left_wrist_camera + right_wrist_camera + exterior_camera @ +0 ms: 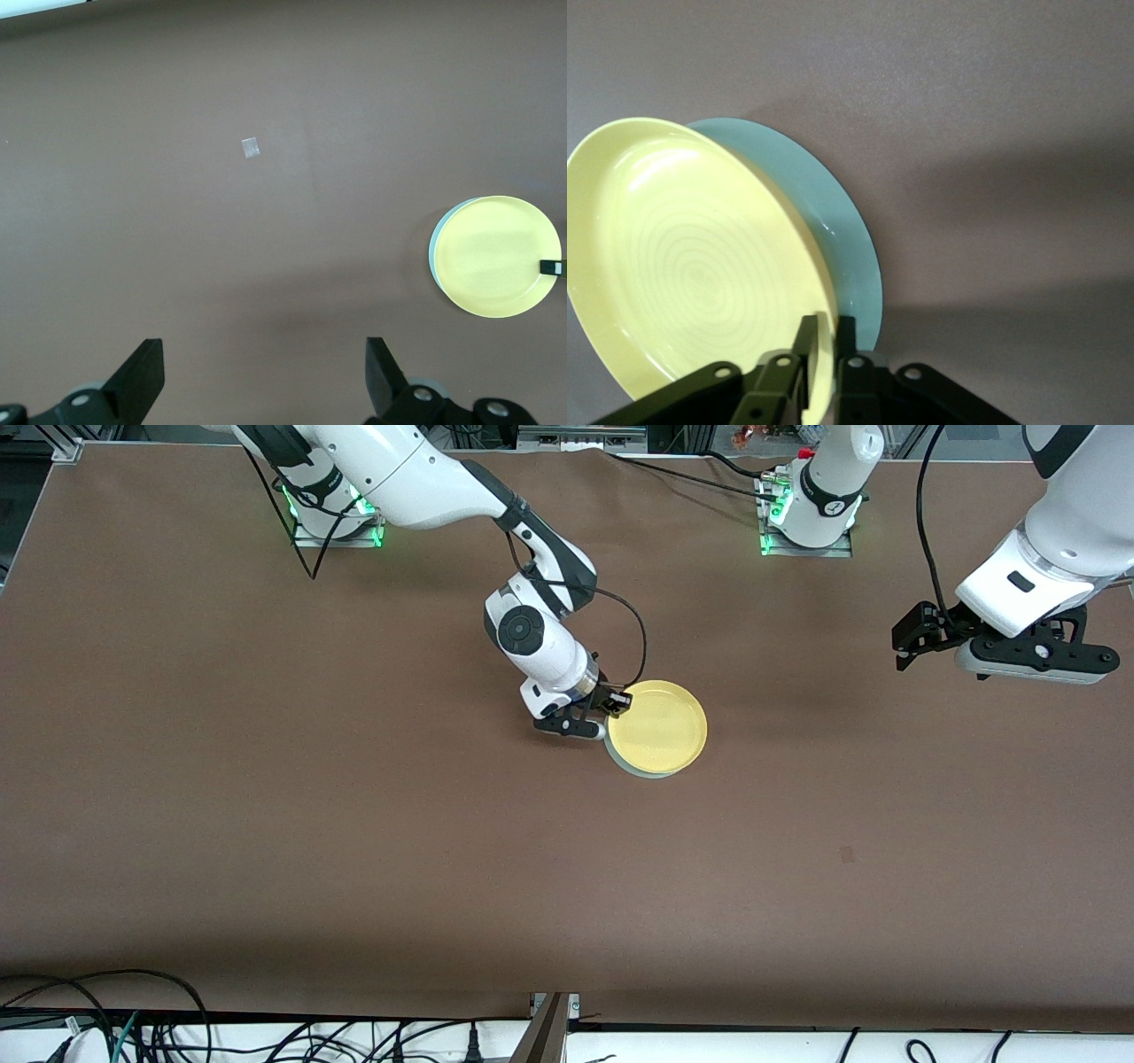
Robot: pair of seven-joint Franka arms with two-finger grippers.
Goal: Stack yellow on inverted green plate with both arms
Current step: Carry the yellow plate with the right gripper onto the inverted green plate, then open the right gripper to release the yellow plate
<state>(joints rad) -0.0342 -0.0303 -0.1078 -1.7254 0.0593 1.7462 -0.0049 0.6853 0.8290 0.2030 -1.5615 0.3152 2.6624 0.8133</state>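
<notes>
Front view first: the small round bright yellow plastic plate [657,728] sits mid-table on top of the pale mint-green round plate [640,769], which only peeks out as a thin crescent around 7 o'clock of the yellow one. My right gripper [611,710] is on the yellow rim at about 10 o'clock, fingers pinched narrow on it. The left gripper [912,638] hangs over bare brown table [266,824] toward the left arm's end, waiting, so the right arm is clearly the one on the stack. Left wrist view: both black fingers [142,376] stand wide apart, holding nothing, with the stack well off around 3 o'clock and just inside the frame edge. Right wrist view: the fingers [804,341] clamp the yellow rim, green showing underneath. I'd guess letting go is what's left. Can't confirm the green one is inverted, it's mostly covered.
</notes>
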